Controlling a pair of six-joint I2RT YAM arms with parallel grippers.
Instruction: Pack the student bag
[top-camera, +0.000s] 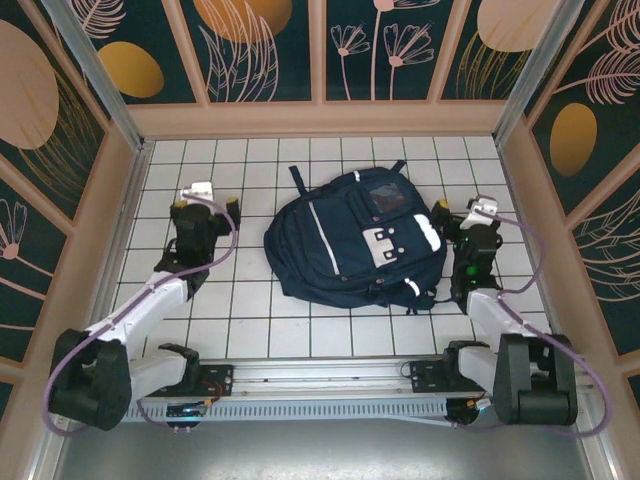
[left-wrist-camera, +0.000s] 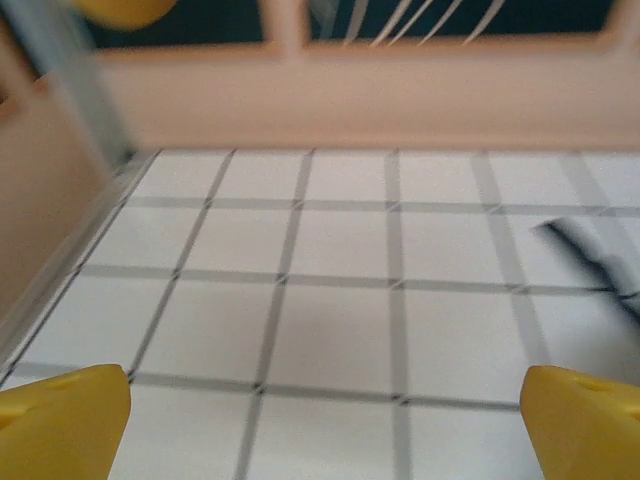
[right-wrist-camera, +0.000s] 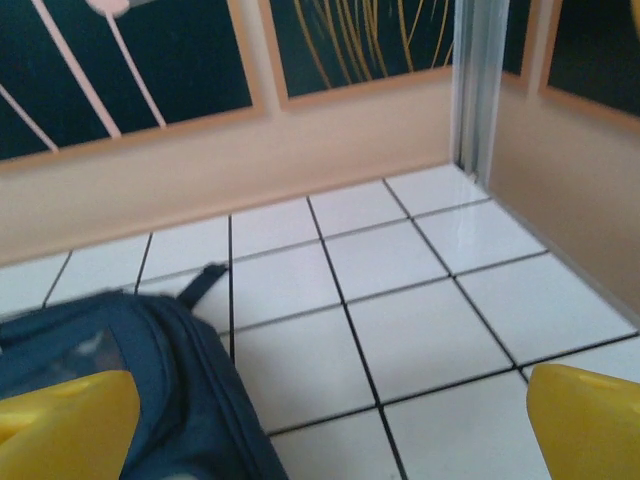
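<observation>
The white gridded table (top-camera: 250, 320), walled by floral panels (top-camera: 260, 45), carries the student bag (top-camera: 350, 250) at its centre, lying flat with front pockets upward, presumably for access from above. The bag is navy blue with thin white stripes, pale buckle patches and a dark strap toward the far edge. The left gripper (top-camera: 205, 205) and right gripper (top-camera: 465, 215) flank it, jaws wide apart and empty, likely to approach from both sides.

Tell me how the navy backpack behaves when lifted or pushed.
The student bag is soft fabric, so it will likely sag when lifted. Lying flat on the tiles, it should slide, not tip, if pushed.
</observation>
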